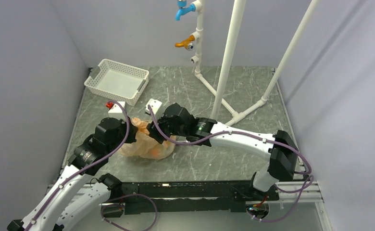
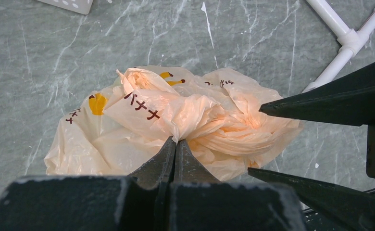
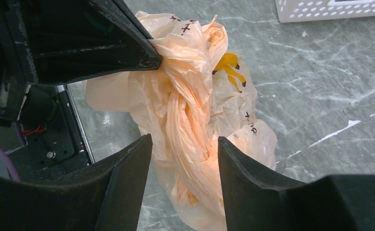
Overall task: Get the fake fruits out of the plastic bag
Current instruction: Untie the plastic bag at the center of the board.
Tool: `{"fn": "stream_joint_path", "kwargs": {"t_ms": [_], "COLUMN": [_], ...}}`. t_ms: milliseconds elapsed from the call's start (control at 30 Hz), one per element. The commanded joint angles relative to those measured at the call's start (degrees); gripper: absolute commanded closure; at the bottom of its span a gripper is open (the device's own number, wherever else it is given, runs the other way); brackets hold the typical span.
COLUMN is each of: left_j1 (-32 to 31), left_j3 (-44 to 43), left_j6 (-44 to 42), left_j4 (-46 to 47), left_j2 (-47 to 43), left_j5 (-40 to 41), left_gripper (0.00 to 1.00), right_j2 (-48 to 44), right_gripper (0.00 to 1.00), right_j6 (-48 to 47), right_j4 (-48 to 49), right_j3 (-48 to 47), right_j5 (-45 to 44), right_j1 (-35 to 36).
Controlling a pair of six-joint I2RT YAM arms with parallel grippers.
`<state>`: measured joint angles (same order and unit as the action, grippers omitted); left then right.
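Note:
The plastic bag [image 1: 144, 147] is pale orange-peach and crumpled, with black lettering and yellow banana prints. It hangs from my left gripper between the two arms. My left gripper [image 2: 176, 140] is shut on a bunched fold of the bag [image 2: 185, 113]. My right gripper [image 3: 184, 140] is open, its fingers either side of the bag's twisted folds [image 3: 190, 120]. In the top view both grippers meet over the bag, the left [image 1: 133, 132] and the right [image 1: 157, 137]. The fake fruits are hidden inside the bag; only an orange glow shows through it [image 1: 153, 153].
A white mesh basket [image 1: 117, 81] stands at the back left. A white pipe frame [image 1: 229, 62] with a blue tap and an orange tap handle [image 1: 184, 42] stands at the back. Two small white blocks [image 1: 153, 106] are mounted on the grippers.

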<state>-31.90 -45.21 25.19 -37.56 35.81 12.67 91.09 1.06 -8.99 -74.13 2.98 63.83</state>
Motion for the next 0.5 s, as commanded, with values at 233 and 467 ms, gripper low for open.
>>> {"fn": "stream_joint_path", "kwargs": {"t_ms": [233, 467], "left_j1": [0.18, 0.19], "left_j3": [-2.30, -2.19], "left_j6": [0.30, 0.36], "left_j4": [0.50, 0.18], "left_j2": [-0.83, -0.49], "left_j5": [-1.10, -0.45], "left_gripper": [1.00, 1.00], "right_j2": [3.64, 2.46], "right_gripper": [0.40, 0.55], "right_j6": [-2.09, -2.43], "right_j4": [0.41, 2.61], "right_j3": [-1.54, -0.05], "right_j5": [-10.17, -15.47], "right_j1": [2.69, 3.73]}}
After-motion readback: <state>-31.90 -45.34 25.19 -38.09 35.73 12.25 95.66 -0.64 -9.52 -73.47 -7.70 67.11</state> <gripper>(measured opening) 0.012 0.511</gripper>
